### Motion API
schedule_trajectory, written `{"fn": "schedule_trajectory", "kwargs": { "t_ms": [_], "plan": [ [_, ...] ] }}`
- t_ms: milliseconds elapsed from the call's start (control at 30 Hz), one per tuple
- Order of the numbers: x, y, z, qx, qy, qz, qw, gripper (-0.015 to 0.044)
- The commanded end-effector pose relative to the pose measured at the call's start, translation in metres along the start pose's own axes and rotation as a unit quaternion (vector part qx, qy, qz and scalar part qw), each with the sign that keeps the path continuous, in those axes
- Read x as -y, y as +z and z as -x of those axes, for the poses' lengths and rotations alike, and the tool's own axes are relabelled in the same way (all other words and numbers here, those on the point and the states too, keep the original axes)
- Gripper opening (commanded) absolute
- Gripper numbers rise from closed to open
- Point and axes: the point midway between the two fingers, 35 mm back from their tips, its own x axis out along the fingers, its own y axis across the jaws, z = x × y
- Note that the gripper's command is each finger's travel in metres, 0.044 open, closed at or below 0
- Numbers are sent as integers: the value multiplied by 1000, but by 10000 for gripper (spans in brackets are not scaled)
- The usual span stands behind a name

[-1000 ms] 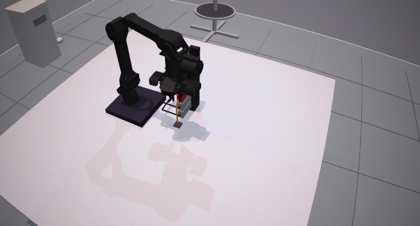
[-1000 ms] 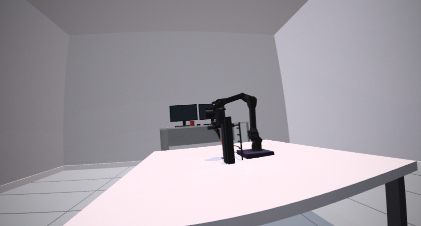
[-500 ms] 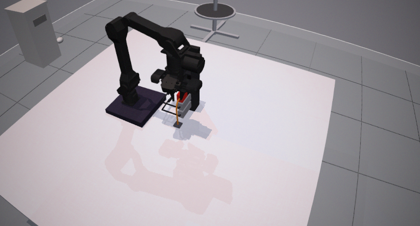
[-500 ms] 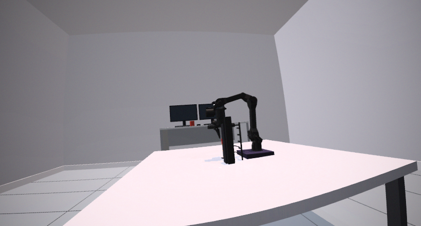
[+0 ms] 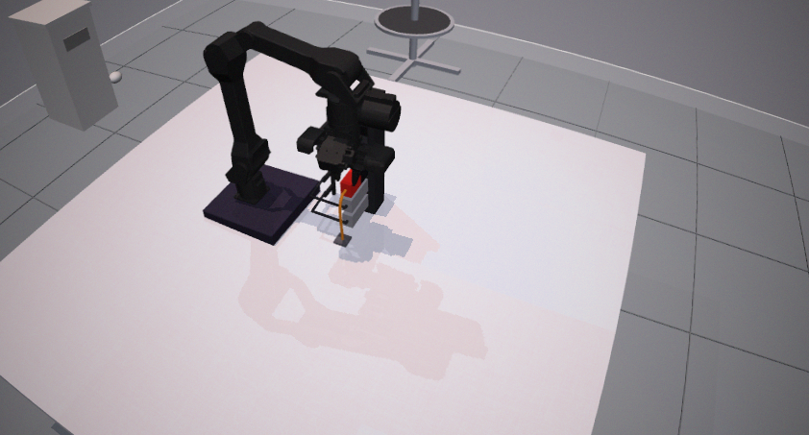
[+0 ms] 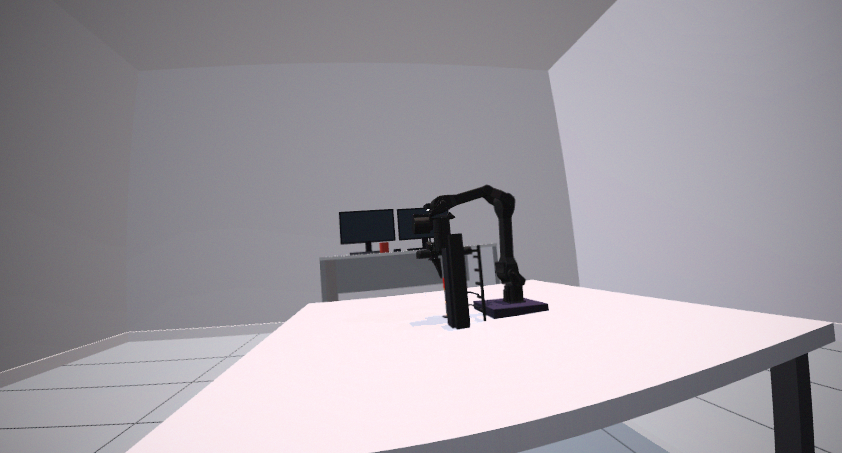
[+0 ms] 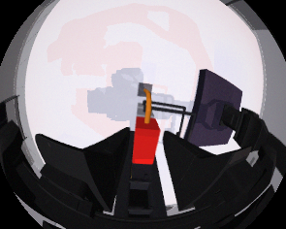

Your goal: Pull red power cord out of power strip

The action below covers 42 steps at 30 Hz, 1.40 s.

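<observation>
The red plug point(image 5: 349, 184) point(image 6: 444, 283) point(image 7: 146, 143) sits at the upright black power strip point(image 5: 376, 188) point(image 6: 457, 282), above two grey plugs point(image 5: 355, 205). Its orange cord point(image 5: 340, 220) point(image 7: 147, 104) hangs down to a small dark plate point(image 5: 342, 240) point(image 7: 143, 86) on the table. My gripper point(image 5: 344, 179) point(image 7: 146, 133) points down and is partly open. In the wrist view its fingers stand on either side of the red plug, with a gap on the right and a narrower one on the left. The plug's contact with the strip is hidden.
Thin black leads point(image 5: 328, 216) point(image 7: 167, 105) run from the grey plugs to a thin black rod with pegs point(image 6: 481, 285), beside the strip. The dark purple arm base point(image 5: 226, 214) point(image 6: 521, 309) point(image 7: 223, 87) stands on the same side.
</observation>
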Motion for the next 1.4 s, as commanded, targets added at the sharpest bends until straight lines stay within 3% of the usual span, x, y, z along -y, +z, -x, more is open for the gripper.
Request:
{"fn": "schedule_trajectory", "kwargs": {
  "t_ms": [0, 767, 900, 1167, 1367],
  "plan": [
    [1, -7, 0, 0, -1, -1, 1000, 160],
    [1, -9, -12, 0, -1, -1, 1000, 160],
    [0, -8, -9, 0, 2, 1, 1000, 55],
    [0, -8, -9, 0, 2, 1, 1000, 2],
    [-1, -3, -9, 1, 2, 1, 1000, 0]
  ]
}}
